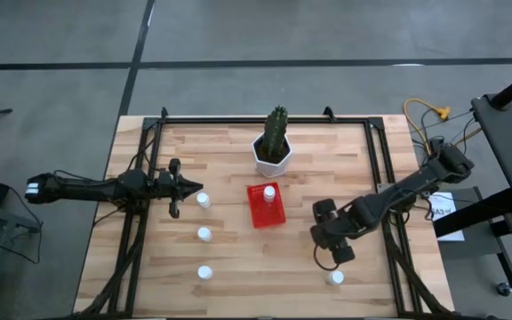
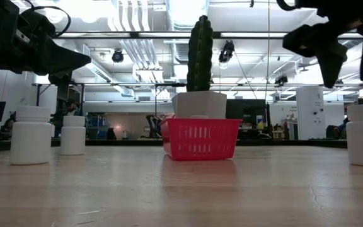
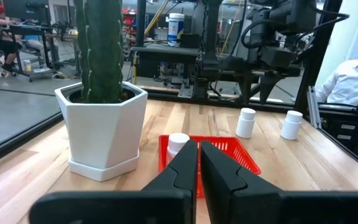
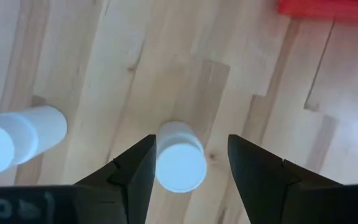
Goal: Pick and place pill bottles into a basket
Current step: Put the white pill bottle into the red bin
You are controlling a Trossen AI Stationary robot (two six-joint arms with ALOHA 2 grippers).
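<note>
**Wood tabletop, right gripper poised over a bottle**

Red basket (image 1: 266, 205) sits at mid-table with one pill bottle (image 1: 269, 191) already inside, just in front of the white hexagonal pot (image 1: 273, 156) holding the cactus (image 1: 277, 126), which closes off the far side. Bare planks lie open on either side of the basket.

On the left half, three bottles stand in a loose line (image 1: 204, 200) (image 1: 204, 234) (image 1: 204, 273), well apart from each other. The left gripper (image 1: 178, 187) hangs just beside the farthest of them, fingers clenched together on nothing.

The right gripper (image 4: 190, 155) hovers with fingers spread, an upright bottle (image 4: 179, 155) between them but ungrasped. Another bottle (image 4: 18, 140) stands near it. One of this pair (image 1: 335, 277) shows from above, close to the table's near edge (image 1: 265, 313).
</note>
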